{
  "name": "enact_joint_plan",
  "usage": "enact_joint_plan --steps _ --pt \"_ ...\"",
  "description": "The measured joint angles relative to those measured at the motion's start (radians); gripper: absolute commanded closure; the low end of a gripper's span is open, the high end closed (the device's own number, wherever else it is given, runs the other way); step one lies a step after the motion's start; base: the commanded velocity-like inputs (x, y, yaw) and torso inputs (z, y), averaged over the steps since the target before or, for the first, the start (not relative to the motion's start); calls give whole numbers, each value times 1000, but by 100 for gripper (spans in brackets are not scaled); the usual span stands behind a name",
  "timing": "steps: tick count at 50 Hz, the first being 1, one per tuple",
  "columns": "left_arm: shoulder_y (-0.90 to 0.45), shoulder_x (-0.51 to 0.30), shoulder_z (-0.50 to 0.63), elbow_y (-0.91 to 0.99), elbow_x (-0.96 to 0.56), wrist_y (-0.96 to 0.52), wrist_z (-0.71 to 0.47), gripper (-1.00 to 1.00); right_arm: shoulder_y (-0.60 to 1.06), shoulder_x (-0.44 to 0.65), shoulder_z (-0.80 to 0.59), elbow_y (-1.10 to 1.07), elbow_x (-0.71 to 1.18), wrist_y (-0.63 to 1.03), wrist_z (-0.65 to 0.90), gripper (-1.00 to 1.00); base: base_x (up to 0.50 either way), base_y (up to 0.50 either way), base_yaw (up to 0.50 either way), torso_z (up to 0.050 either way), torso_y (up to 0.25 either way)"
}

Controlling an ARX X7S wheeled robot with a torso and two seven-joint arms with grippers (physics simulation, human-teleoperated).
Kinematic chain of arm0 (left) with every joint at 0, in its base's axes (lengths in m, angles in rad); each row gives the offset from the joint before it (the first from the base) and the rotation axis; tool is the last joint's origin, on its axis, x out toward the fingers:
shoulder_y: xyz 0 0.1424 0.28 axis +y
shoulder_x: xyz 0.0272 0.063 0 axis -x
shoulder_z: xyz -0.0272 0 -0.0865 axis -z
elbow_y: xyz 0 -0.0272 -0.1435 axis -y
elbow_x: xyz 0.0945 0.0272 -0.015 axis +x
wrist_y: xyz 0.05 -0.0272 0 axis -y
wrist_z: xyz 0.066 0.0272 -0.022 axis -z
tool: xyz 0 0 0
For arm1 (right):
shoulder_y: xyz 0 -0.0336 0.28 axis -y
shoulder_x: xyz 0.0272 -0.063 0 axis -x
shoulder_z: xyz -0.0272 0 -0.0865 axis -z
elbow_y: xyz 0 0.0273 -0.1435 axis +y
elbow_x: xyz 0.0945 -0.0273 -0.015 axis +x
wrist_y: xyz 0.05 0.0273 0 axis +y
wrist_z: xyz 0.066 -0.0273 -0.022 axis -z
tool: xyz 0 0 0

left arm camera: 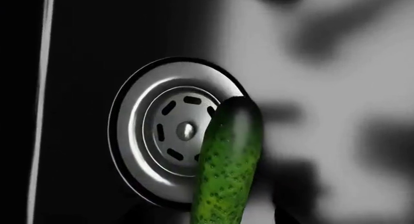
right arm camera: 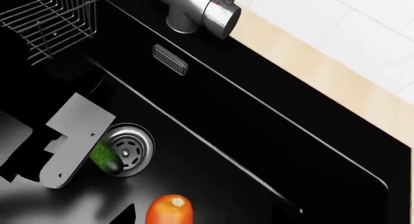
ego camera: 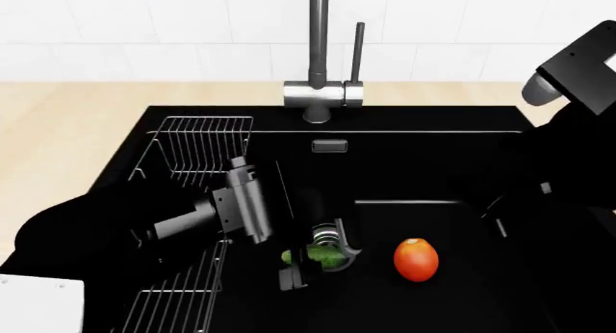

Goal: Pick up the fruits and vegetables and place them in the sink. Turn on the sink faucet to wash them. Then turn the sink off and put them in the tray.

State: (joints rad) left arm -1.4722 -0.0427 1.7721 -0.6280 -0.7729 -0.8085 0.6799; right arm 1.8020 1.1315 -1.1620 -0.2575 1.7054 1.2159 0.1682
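Nearest to us, at the lower left of the head view, our left arm reaches into the sink [ego camera: 423,167], its left pincer [ego camera: 306,264] pinching the cucumber [ego camera: 325,256] just over the round steel drain [ego camera: 332,238]. At lower centre-right the red-orange fruit [ego camera: 416,259] lies on the basin floor, near the cucumber but apart from it. Along the left side runs the wire rack [ego camera: 204,147]. Farther back, at top centre, the faucet [ego camera: 318,59] stands with its lever handle [ego camera: 357,52] upright. Our right arm fills the right edge; we cannot tell how its pincer stands.
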Motion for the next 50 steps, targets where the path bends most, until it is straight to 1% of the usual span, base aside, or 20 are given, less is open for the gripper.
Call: enact_joint_plan --steps 5,10,14,19,26,35,50 --pt "-5 -2 -11 6 -4 -5 -3 -100 10 15 5 -5 1 10 -11 -100 0 0 0 0 0" --pt "-29 -23 -47 48 -33 -25 -17 -100 16 22 11 -5 6 9 -10 -100 0 0 0 0 0" --pt "-64 -59 -108 108 -86 -56 -46 -100 15 22 16 -1 13 -4 1 -100 0 0 0 0 0" --pt "-109 -124 -214 195 -179 -99 -108 -100 -2 12 27 8 24 -56 39 -100 0 0 0 0 0" --pt "-145 -222 -376 295 -323 -143 -236 -100 -59 4 58 14 27 -202 122 -100 0 0 0 0 0" --pt "-143 -342 -559 435 -518 -177 -447 -100 -119 7 90 9 28 -350 200 -100 0 0 0 0 0" --pt "-110 -512 -742 584 -748 -186 -703 -100 -147 17 118 6 28 -432 234 -100 0 0 0 0 0"
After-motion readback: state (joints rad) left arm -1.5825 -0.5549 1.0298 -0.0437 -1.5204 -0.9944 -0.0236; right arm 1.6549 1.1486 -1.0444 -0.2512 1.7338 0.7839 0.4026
